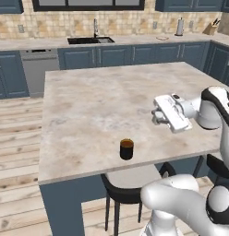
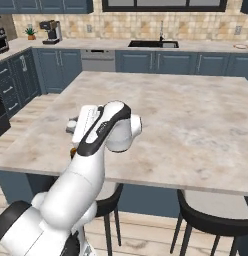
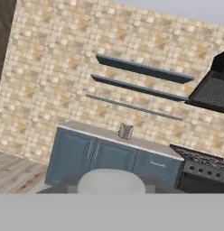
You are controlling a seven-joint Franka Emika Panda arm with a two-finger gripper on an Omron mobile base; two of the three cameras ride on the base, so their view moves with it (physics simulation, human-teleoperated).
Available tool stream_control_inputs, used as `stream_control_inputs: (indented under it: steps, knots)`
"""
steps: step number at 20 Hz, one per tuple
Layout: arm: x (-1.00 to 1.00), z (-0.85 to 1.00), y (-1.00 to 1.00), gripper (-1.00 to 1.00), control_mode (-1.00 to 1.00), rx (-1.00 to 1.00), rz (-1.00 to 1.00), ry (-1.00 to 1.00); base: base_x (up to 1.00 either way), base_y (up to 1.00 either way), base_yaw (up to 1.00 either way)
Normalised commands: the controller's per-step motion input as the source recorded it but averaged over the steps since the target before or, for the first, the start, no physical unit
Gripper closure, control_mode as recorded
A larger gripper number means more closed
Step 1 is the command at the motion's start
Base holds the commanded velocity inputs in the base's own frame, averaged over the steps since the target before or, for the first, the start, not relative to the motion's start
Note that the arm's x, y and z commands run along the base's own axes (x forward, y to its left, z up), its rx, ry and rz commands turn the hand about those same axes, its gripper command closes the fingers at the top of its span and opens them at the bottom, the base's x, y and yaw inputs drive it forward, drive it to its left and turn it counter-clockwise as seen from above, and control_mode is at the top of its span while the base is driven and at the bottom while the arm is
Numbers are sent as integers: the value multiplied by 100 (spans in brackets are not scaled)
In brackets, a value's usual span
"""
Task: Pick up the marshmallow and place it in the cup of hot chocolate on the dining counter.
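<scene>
Cup of hot chocolate (image 1: 127, 149) on dining counter (image 1: 88, 110), unlabelled

No legible text or labels anywhere.

Tan tile wall (image 1: 135, 20) behind blue cabinets (image 1: 130, 54); sink (image 1: 91, 40), dishwasher (image 1: 40, 69). Plank floor (image 1: 17, 138). Black stools (image 2: 211, 220). Shelves (image 3: 141, 85), range hood (image 3: 215, 88), stove (image 3: 202, 169).

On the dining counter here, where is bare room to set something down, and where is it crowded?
The dining counter is bare from the far edge facing the sink down to the cup of hot chocolate. It is tightest at the near right, where the gripper hangs over the top.
</scene>
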Motion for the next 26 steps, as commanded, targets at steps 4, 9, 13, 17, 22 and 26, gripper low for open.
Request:
stream_control_inputs:
  steps: [4,9,13,17,22,26]
  knots:
    - [79,-43,0,100,-100,-1,20,28,0,0,0]
    - [57,-59,1,100,-100,0,37,9,0,0,0]
    - [31,-43,6,100,-100,-2,29,-1,0,0,0]
    - [39,-44,24,100,-100,-5,14,2,0,0,0]
    - [32,-29,35,100,-100,-5,1,4,0,0,0]
    - [1,-11,17,100,-100,-7,0,0,0,0,0]
